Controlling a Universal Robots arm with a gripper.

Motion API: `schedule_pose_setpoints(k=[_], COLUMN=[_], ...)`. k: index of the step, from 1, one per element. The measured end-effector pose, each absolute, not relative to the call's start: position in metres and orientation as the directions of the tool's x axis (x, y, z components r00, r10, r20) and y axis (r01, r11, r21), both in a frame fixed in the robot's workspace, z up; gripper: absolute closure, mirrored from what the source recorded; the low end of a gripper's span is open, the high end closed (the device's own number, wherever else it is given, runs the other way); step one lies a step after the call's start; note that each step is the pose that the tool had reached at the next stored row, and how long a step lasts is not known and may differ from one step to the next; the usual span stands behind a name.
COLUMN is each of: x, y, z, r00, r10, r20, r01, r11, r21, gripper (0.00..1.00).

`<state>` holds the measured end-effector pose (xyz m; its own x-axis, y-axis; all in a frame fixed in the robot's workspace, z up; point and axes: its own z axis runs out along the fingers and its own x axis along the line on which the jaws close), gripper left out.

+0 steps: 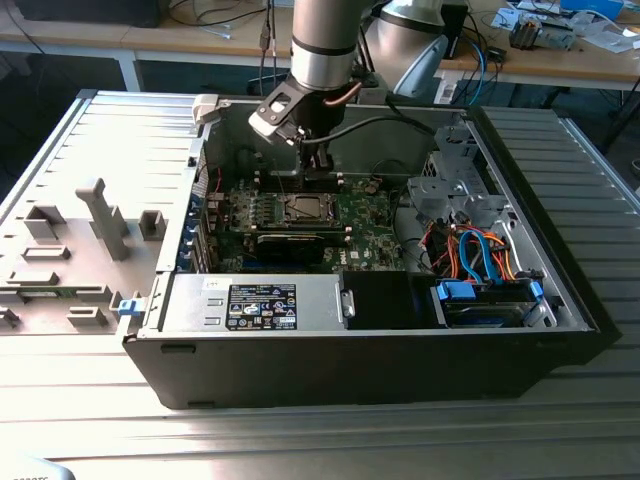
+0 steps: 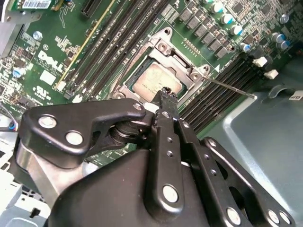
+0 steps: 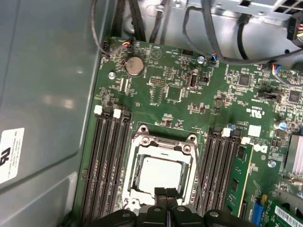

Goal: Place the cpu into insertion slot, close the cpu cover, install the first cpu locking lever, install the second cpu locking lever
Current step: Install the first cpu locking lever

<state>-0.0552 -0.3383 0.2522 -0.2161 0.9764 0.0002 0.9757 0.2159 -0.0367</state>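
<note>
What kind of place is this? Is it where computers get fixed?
Probably a robotics lab or workshop. An opened computer case lies on a metal table, a robot arm reaches down over its green motherboard, and cluttered workbenches stand behind.

Open PC case (image 1: 350,365) w/ PSU (image 1: 190,300), blue cables (image 1: 480,250), coin battery (image 3: 134,66) nr RAM slots (image 3: 106,161).

Printed label (image 1: 262,305) on power supply (image 1: 195,298); white logo lettering (image 2: 53,59) on motherboard (image 2: 71,28); sticker (image 3: 10,153) on case wall (image 3: 47,85).
</note>
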Motion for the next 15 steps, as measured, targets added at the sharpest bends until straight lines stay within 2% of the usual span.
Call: schedule_pose_setpoints(k=[15], x=[-0.0552], y=[-0.3383], z=[0.2522], r00=[-0.444], r10=[0.896], r20=[0.0], r01=[0.895], r11=[0.444], r21=[-0.037], gripper=[0.89])
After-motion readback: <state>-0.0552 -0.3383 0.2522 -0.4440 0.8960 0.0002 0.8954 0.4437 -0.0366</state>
